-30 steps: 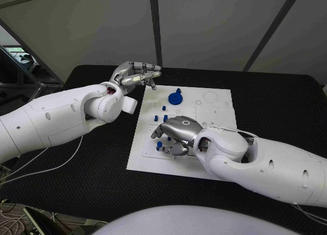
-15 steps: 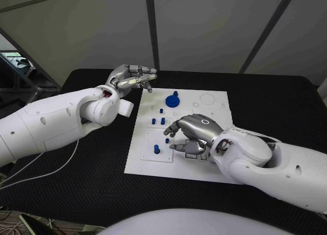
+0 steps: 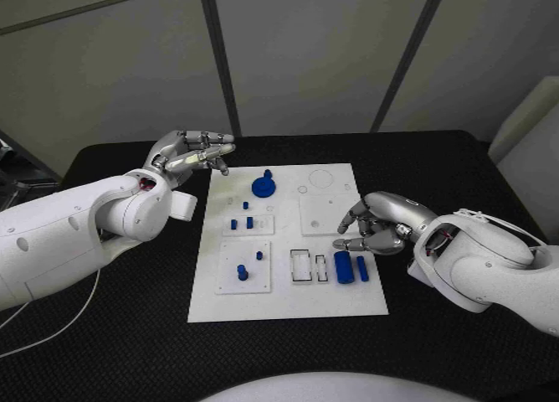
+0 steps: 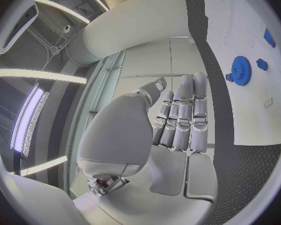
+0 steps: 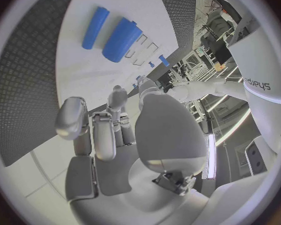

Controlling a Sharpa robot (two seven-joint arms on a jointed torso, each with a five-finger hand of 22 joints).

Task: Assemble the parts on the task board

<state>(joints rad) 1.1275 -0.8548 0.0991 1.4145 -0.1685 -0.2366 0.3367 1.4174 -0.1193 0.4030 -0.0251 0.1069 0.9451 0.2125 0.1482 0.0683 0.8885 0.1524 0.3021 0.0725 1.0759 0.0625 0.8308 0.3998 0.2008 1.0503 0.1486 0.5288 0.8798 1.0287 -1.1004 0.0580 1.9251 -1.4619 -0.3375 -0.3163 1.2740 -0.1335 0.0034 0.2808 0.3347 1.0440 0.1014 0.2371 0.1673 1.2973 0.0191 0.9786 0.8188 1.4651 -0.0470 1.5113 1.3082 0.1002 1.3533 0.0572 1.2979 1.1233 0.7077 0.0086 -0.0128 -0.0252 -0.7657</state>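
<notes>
At about four o'clock on the flat white task board (image 3: 328, 301) lies a stiff, light-looking wide blue plastic block (image 3: 342, 266), probably best pinched across its long sides by the empty, curled right hand (image 3: 374, 224); the left hand (image 3: 189, 151), fingers together, holds nothing.

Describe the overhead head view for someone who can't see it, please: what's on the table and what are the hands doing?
A white task board lies on a black table, dotted with small blue parts, including a blue gear and two blue bars. The left hand hovers at the board's far left corner, holding nothing; the right hand, fingers curled, hangs over the board's right edge near the bars.
</notes>
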